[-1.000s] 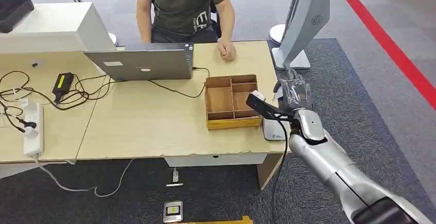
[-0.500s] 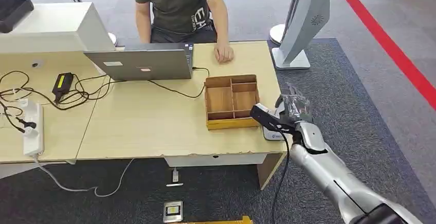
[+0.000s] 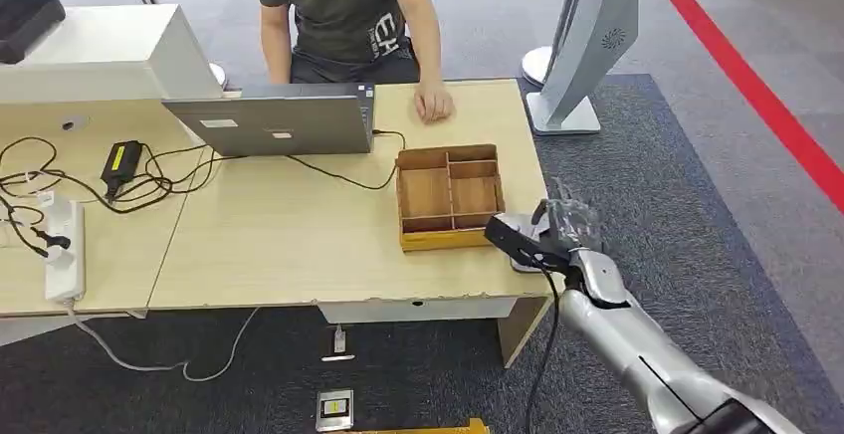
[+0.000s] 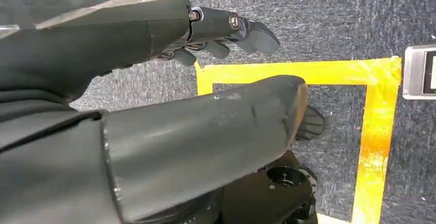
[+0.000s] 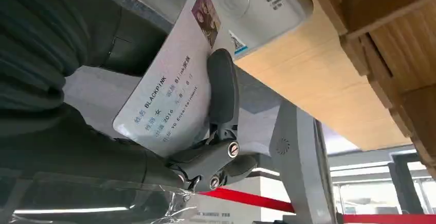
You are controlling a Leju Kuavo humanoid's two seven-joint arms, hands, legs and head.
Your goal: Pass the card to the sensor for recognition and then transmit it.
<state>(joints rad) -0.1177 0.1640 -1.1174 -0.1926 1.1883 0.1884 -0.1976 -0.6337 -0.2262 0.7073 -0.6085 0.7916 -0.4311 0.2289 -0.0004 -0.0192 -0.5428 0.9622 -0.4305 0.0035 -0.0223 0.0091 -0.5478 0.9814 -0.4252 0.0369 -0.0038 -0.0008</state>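
Note:
My right hand (image 3: 560, 227) hangs over the table's right front corner and holds a white printed card (image 5: 169, 90). In the right wrist view a dark finger (image 5: 222, 93) presses the card's face, and the card's far end lies over the white sensor (image 5: 247, 8). From the head view the sensor (image 3: 520, 260) is a pale box at the table edge, mostly hidden under the hand. My left hand (image 4: 205, 80) hangs above the carpet with thumb and fingers apart and nothing in it.
A wooden compartment tray (image 3: 448, 195) stands just left of the sensor. A person (image 3: 343, 6) sits behind the table with a hand (image 3: 434, 106) on it, beside a laptop (image 3: 274, 123). A white stand (image 3: 582, 46) rises at the right; cables and a power strip (image 3: 62, 250) lie left.
My right hand has come down and toward the table's front edge with the card, ending over the sensor. The person has shifted a little to the left.

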